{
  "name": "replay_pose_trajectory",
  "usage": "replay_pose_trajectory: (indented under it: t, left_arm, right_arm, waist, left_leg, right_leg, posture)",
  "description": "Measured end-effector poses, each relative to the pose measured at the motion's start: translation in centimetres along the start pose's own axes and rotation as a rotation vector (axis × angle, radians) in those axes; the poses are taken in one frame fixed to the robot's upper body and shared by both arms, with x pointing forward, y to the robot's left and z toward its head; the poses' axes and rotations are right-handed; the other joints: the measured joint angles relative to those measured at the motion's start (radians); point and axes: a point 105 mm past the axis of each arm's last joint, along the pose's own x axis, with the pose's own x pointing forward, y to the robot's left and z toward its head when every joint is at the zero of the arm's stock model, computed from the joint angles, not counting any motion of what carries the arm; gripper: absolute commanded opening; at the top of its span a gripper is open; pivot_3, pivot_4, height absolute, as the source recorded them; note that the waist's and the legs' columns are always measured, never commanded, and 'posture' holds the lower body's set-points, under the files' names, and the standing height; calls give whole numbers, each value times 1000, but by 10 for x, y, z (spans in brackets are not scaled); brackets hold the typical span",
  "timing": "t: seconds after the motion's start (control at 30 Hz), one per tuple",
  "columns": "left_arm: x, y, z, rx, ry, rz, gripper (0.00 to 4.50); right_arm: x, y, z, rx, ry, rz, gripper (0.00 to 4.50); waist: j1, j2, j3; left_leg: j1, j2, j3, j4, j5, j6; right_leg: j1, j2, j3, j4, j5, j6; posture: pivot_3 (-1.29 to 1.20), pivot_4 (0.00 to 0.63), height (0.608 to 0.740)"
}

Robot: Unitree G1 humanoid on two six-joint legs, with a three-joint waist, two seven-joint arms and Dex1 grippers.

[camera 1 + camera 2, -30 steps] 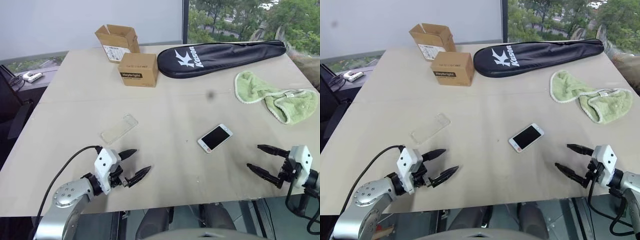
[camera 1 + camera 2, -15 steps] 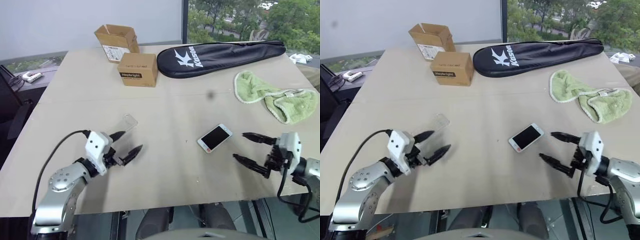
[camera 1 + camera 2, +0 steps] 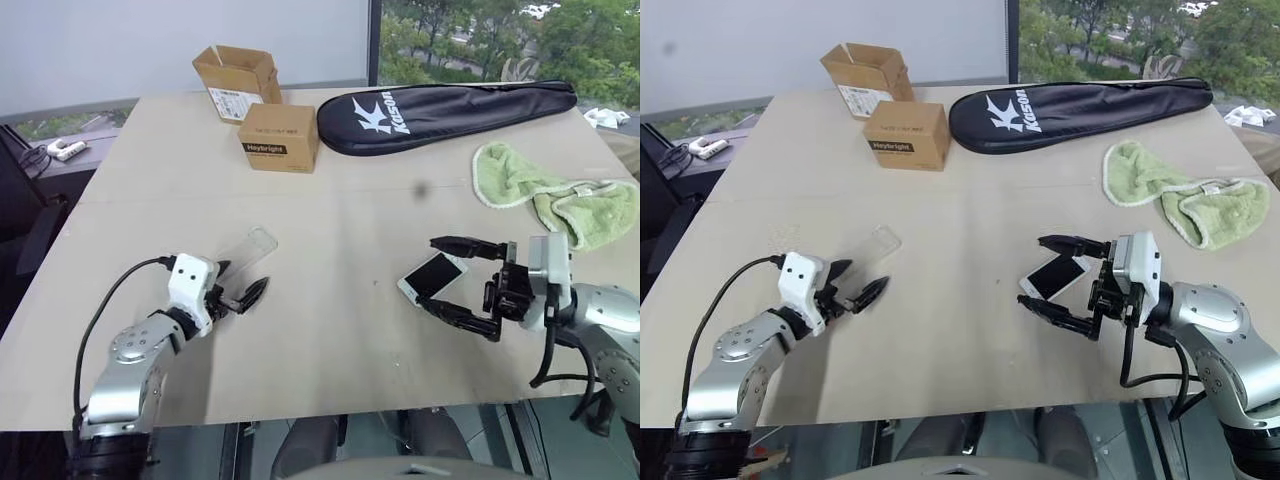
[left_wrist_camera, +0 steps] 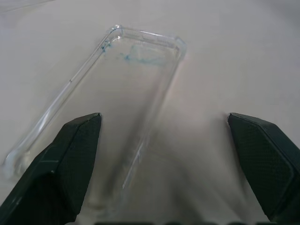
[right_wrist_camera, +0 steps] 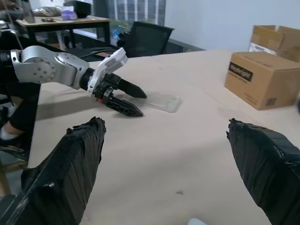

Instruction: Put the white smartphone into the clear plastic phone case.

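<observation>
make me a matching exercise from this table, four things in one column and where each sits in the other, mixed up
Things:
1. white smartphone with black screen
2. clear plastic phone case
3. green cloth
4. black zipped racket bag

Places:
A. far edge of the table
B. below the right gripper's open fingers
C. right side of the table
D. just ahead of the left gripper

Pairs: 1-B, 2-D, 3-C, 4-A

The clear plastic phone case (image 3: 240, 251) lies left on the table (image 3: 340, 210), the white smartphone (image 3: 432, 275) well to its right. Two boxes (image 3: 278, 138) sit behind, racket bag (image 3: 445, 103) beside them, cloth (image 3: 555, 195) far right.
</observation>
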Motion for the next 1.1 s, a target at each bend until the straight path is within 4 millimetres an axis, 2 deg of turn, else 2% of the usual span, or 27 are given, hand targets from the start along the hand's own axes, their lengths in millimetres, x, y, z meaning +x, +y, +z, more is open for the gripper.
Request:
replay_pose_trajectory:
  t: [0.13, 0.23, 0.43, 0.5, 0.7, 0.9, 1.1]
  left_arm:
    - [3, 1, 0, -9, 8, -3, 4478]
    - [5, 3, 1, -6, 22, -14, 3733]
    - [6, 13, 2, 34, 113, -13, 920]
    - [5, 11, 1, 38, 137, -27, 131]
    - [0, 12, 0, 36, 215, -20, 56]
    - [0, 13, 1, 32, 222, -8, 56]
    - [5, -3, 9, 11, 147, -101, 56]
  right_arm:
    - [-3, -1, -6, 1, 34, -24, 4500]
    - [-4, -1, -9, 12, 46, -36, 4500]
    - [-7, 0, -16, 38, 77, -58, 4500]
    - [-7, -1, -17, 38, 82, -62, 4500]
    - [-8, -1, -19, 38, 92, -72, 4500]
    - [-9, -2, -20, 31, 101, -79, 4500]
    - [-14, -8, -27, 26, 124, -101, 4500]
  waist:
    - [0, 0, 0]
    - [0, 1, 0]
    - [-1, 2, -1]
    - [-2, 3, -2]
    - [-12, 8, -5]
    - [-23, 10, -7]
    - [-10, 8, -6]
  left_leg:
    - [1, 0, 0, 0, 0, 0]
    - [1, 0, 0, 0, 0, 0]
    - [3, 0, 1, 0, 0, 0]
    - [4, 0, 2, 0, 0, 0]
    - [8, 1, 5, -2, 0, 0]
    - [8, 1, 5, -2, 0, 0]
    - [6, 0, 5, -1, 0, 0]
  right_leg:
    - [0, 0, 0, 1, 0, 0]
    - [0, 0, 0, 2, 0, 0]
    - [1, 0, 1, 3, 0, 0]
    - [1, 0, 1, 3, 0, 0]
    - [2, -1, 2, 4, 0, 0]
    - [2, -1, 2, 4, 0, 0]
    - [2, -1, 1, 3, 0, 0]
  posture:
    - [0, 150, 740]
    - [0, 150, 740]
    - [0, 150, 740]
    - [0, 150, 740]
    - [0, 150, 740]
    - [0, 150, 740]
    - [0, 150, 740]
